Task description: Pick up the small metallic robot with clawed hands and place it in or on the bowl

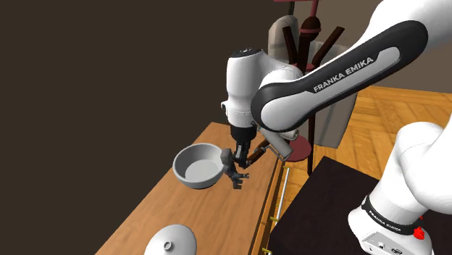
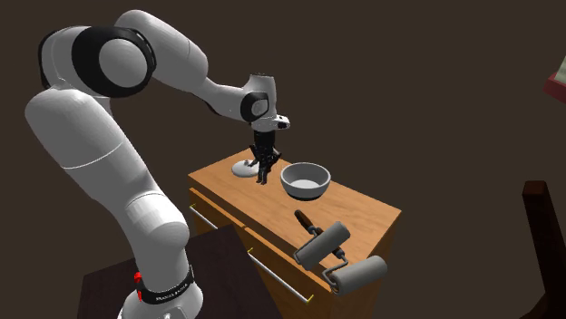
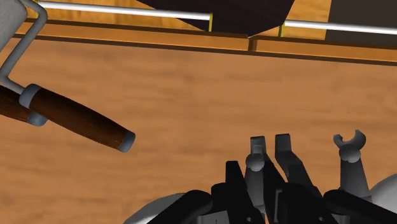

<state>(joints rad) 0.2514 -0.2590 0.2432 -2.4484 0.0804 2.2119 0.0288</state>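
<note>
Gripper (image 1: 236,161) of mine pinches the small grey robot (image 1: 233,175) just beside the bowl (image 1: 190,178), at its right in the shoulder view; the second exterior view puts that robot over the wooden table (image 2: 363,213), between bowl and a white lid (image 2: 243,169); at my wrist, black fingers (image 3: 234,188) clasp its body, one clawed arm (image 3: 350,143) jutting out.

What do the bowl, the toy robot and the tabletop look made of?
The bowl: plain matte grey, maybe ceramic or metal; no telling sheen.
The robot: dark grey, metal-like, faint highlights on limbs.
The tabletop: wood, visible brown grain.
</note>
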